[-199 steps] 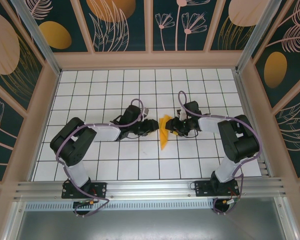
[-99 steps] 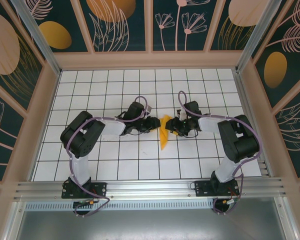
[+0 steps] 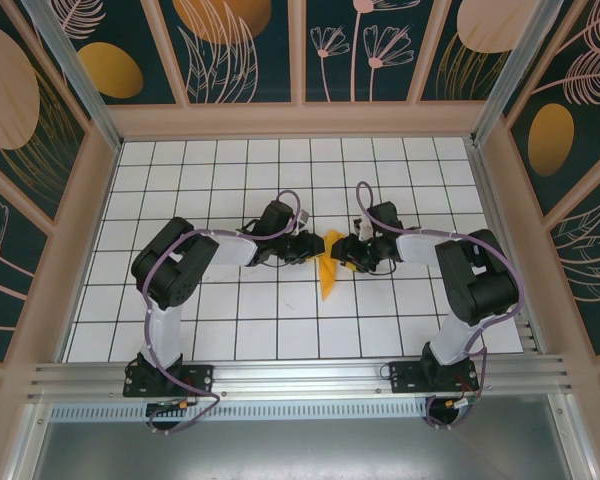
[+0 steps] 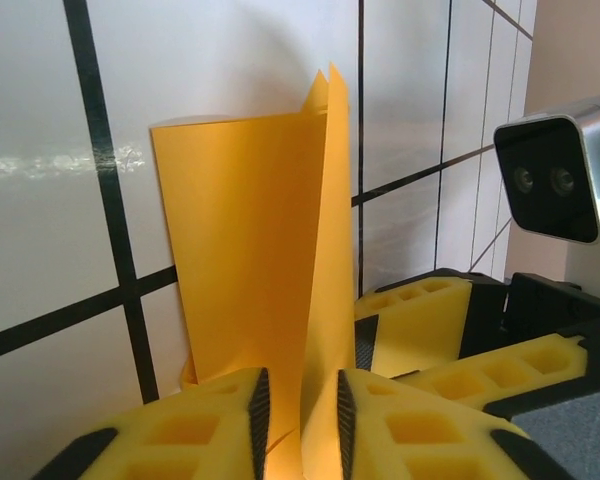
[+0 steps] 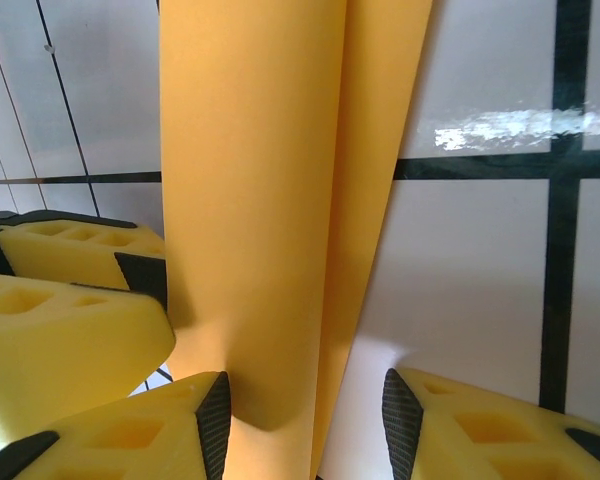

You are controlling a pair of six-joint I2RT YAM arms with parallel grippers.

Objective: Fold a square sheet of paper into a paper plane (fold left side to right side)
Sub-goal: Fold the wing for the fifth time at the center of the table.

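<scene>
Orange paper plane (image 4: 270,250) | left gripper (image 4: 298,420) pinches its fold | right gripper (image 5: 305,420) straddles it, parted

Both claws crowd the paper plane (image 3: 328,268) — open table (image 3: 230,160) all around.

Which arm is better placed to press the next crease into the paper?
Probably left. The left gripper has its fingers nearly closed around the upright fold of the paper. The right gripper stands wider, the paper against only one finger.
</scene>
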